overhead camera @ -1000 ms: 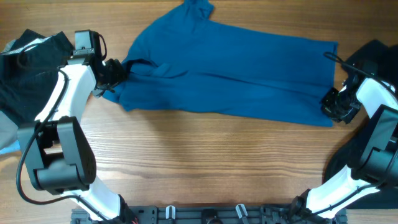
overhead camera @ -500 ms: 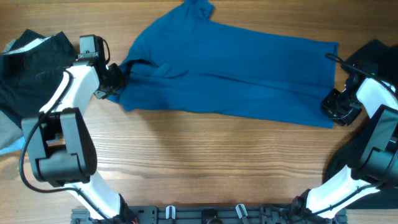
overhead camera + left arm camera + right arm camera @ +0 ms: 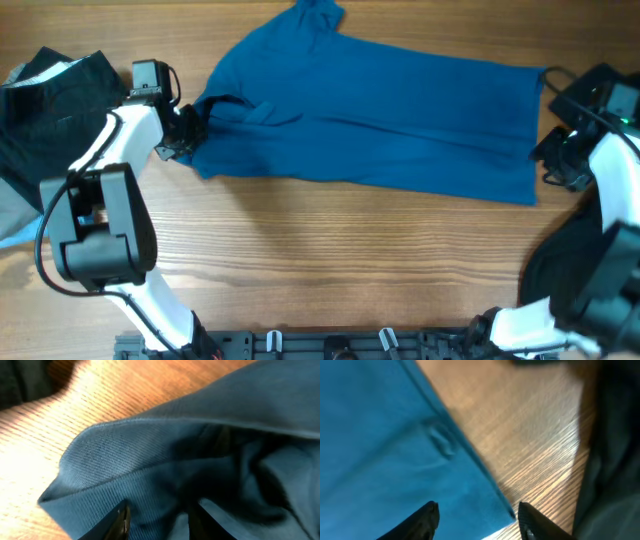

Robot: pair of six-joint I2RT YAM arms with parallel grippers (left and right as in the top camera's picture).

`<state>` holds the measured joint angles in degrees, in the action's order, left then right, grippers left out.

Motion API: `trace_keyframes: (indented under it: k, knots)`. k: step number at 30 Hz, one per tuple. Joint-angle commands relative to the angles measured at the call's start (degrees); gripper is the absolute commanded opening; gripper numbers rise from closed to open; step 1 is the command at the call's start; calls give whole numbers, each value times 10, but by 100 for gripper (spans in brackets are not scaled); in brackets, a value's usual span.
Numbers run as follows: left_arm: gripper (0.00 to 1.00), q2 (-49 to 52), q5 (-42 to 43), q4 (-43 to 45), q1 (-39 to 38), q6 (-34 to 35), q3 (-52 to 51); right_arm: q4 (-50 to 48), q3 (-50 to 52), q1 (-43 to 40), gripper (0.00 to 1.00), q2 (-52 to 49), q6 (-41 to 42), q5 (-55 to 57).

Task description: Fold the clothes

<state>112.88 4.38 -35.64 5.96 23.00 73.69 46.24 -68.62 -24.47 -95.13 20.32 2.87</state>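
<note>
Currently blue shirt [image 3: 370,125] lies spread flat across table [image 3: 330,260], left gripper [image 3: 187,127] closing on its collar-end fabric, right gripper [image 3: 553,160] spread and off the hem corner, black garments [image 3: 45,110] heaped at far left.

I find nothing to read anywhere around me: no words, labels, brand marks, numbers or signs. The blue shirt [image 3: 380,115] shows plain fabric with no print or tag, in the overhead view and in both my wrist views alike. The black garments [image 3: 45,110] off to my left carry no lettering I can make out, and the wooden table [image 3: 330,260] bears only its grain.
</note>
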Motion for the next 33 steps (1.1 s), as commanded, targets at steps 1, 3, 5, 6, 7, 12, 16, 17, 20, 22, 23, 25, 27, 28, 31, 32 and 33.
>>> trace_keyframes:
  k: [1, 3, 5, 6, 7, 12, 16, 17, 20, 22, 23, 25, 27, 28, 31, 32, 33]
  knots:
    - [37, 26, 7, -4, 3, -3, -5, -12, -12, -2, 59, 55, -39, -68]
    - [37, 33, 4, -14, 3, -3, -5, -18, -12, -2, 60, 64, -67, -99]
    - [39, 41, -5, -31, 3, -3, -5, -18, -12, -2, 60, 65, -84, -112]
    - [40, 44, -7, -45, 3, -3, -5, -16, -12, -2, 60, 65, -85, -114]
    - [40, 47, -7, -54, 3, -3, -5, -14, -12, -2, 60, 65, -86, -117]
    - [35, 55, -38, -129, 3, -3, -15, -9, -12, -2, 60, 65, -88, -120]
    - [31, 54, -65, -178, 11, 4, -48, -6, -12, -2, 61, 65, -99, -120]
    - [30, 54, -65, -191, 19, 15, -61, -4, -12, -2, 61, 65, -103, -120]
    - [30, 54, -64, -210, 52, 44, -104, -3, -10, -2, 64, 63, -112, -120]
    - [31, 54, -64, -218, 75, 45, -123, -3, -10, -2, 64, 61, -112, -120]
    - [31, 54, -64, -225, 88, 44, -131, -3, -10, -2, 64, 61, -112, -120]
    - [30, 54, -64, -239, 114, 45, -139, -4, -8, -2, 64, 61, -112, -120]
    - [29, 54, -64, -247, 143, 45, -143, -4, -3, -2, 64, 61, -112, -120]
    - [28, 53, -60, -248, 157, 45, -143, -5, 0, -2, 64, 61, -112, -120]
    - [29, 49, -40, -249, 194, 45, -143, -8, 11, -2, 66, 61, -112, -120]
    - [29, 47, -38, -249, 202, 45, -143, -7, 13, -2, 67, 60, -113, -120]
    - [29, 45, -37, -249, 208, 45, -143, -8, 15, -2, 69, 60, -113, -120]
